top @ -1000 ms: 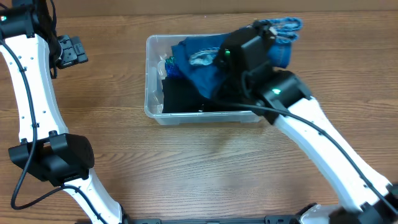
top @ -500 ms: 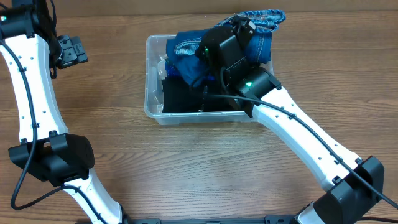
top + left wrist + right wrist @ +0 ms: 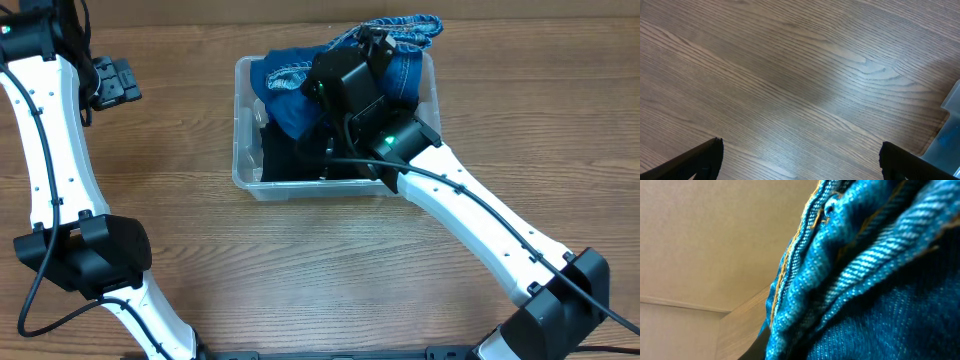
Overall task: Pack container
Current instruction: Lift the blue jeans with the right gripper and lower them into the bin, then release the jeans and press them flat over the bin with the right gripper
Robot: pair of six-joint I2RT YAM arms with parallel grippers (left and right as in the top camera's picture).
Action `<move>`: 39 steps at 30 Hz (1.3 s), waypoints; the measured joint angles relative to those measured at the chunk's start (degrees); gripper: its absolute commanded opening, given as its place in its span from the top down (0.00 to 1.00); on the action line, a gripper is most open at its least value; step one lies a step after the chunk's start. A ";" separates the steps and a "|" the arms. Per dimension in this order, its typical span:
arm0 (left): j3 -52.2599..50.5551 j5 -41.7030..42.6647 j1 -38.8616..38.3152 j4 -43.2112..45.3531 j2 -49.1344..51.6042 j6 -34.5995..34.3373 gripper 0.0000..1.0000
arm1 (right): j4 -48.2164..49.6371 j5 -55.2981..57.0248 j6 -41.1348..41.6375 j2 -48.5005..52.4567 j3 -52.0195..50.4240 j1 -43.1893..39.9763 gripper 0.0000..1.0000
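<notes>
The clear container [image 3: 238, 130] stands at the table's middle back, and its corner shows in the left wrist view [image 3: 953, 102]. A black cloth [image 3: 285, 155] lies inside it. Blue jeans [image 3: 285, 80] are bunched on top, with the waistband draped over the far right rim. My right gripper [image 3: 372, 45] is over the tub's back, its fingers buried in the jeans. Denim [image 3: 865, 280] fills much of the right wrist view. My left gripper [image 3: 118, 82] is open and empty, above bare wood [image 3: 800, 155] left of the container.
The brown wooden table [image 3: 300, 260] carries nothing else in view. My right arm [image 3: 470, 215] crosses from the front right to the tub. My left arm [image 3: 50, 150] runs along the left edge. A tan wall [image 3: 705, 235] lies behind the table.
My right gripper has moved left across the tub, and the jeans have moved left with it, so they now cover more of the tub. The left arm has not moved.
</notes>
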 measured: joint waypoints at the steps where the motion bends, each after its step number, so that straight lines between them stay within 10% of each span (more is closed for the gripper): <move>1: 0.00 0.00 0.00 0.00 0.00 -0.02 0.00 | 0.22 0.02 -0.07 0.33 0.00 0.00 0.92; 6: 0.00 0.00 0.00 0.00 0.00 -0.02 0.00 | 0.44 -0.02 -1.07 1.64 0.00 0.37 0.62; 24: 0.00 0.00 0.00 0.00 0.00 0.00 0.00 | -11.69 -0.87 1.64 1.68 1.95 0.66 0.62; 39: 0.00 0.00 0.00 0.00 0.00 0.00 0.00 | -46.64 -6.80 -3.04 1.66 2.89 0.63 0.57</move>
